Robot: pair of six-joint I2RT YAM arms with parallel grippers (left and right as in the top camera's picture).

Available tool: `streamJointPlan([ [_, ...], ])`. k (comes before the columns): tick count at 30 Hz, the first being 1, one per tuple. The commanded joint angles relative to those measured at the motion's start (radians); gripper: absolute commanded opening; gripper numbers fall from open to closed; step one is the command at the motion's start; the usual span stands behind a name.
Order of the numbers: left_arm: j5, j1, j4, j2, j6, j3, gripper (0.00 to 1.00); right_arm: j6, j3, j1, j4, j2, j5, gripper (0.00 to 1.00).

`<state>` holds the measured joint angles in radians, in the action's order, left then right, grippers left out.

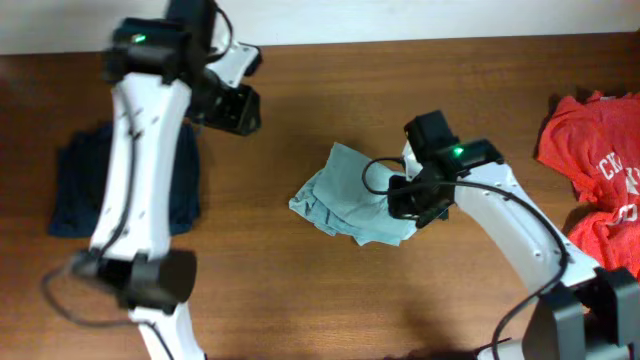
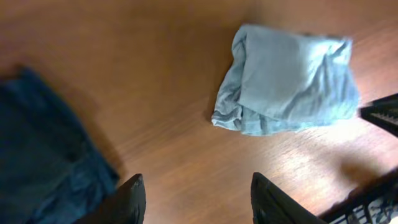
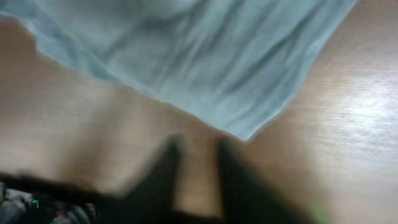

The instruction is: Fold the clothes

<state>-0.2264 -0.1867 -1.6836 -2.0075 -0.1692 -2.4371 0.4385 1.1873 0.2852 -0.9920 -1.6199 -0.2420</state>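
Your right gripper [image 3: 198, 144] has its fingers drawn almost together and holds nothing; in the wrist view only bare wood shows in the thin gap, and the tips sit just short of the hem of the pale grey-blue shirt [image 3: 205, 56]; that view is blurred, so I cannot tell whether the tips touch the table [image 1: 300, 300]. The shirt lies folded into a small bundle at mid-table, its layers folded over one another, with the right gripper at its right edge; it is slightly uneven, so I judge the step in hand to be straightening the already folded shirt. To do that well, open the jaws first, go in low at the nearest corner, and take one layer only; pinching the whole bundle will likely drag it rather than straighten it. Your left gripper [image 2: 198, 180] hangs over bare wood, fingers well apart and empty, some way from the shirt; bring it to the opposite edge so both grippers can draw the cloth straight. The dark navy shirt [image 1: 75, 185] lies at far left, partly under the left arm; the red shirt [image 1: 595, 160] is heaped at the right edge; keep clear of both.
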Motion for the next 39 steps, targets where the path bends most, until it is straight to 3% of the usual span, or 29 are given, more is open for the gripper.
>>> streamJointPlan([
  [1, 0.036, 0.0, -0.004, 0.143, 0.058, -0.025, 0.54, 0.148, -0.093, 0.006, 0.078, -0.054, -0.016, 0.04],
  [4, 0.101, 0.0, -0.004, 0.221, 0.11, -0.024, 0.55, 0.161, -0.157, 0.003, 0.153, -0.104, -0.005, 0.04],
  [7, 0.116, 0.0, -0.004, 0.295, 0.117, -0.024, 0.56, 0.046, -0.168, -0.022, 0.135, -0.188, 0.094, 0.04],
  [16, 0.115, 0.0, -0.004, 0.334, 0.127, 0.007, 0.61, -0.011, -0.16, -0.192, 0.24, -0.255, 0.322, 0.04],
  [20, 0.115, 0.0, 0.019, 0.331, 0.164, 0.106, 0.61, -0.122, -0.11, -0.249, 0.283, -0.254, 0.268, 0.04],
  [24, 0.095, 0.0, 0.061, 0.332, 0.219, 0.246, 0.61, -0.229, -0.024, -0.258, 0.171, -0.248, 0.085, 0.04],
  [28, -0.035, 0.0, 0.163, 0.332, 0.222, 0.413, 0.61, -0.278, 0.035, -0.259, 0.081, -0.208, -0.043, 0.04],
  [35, -0.267, -0.024, 0.48, 0.332, 0.245, 0.762, 0.61, -0.277, 0.047, -0.259, 0.034, -0.114, -0.065, 0.05],
  [39, -0.275, -0.044, 0.718, 0.332, 0.351, 0.997, 0.72, -0.274, 0.047, -0.259, 0.039, -0.107, -0.093, 0.05],
])
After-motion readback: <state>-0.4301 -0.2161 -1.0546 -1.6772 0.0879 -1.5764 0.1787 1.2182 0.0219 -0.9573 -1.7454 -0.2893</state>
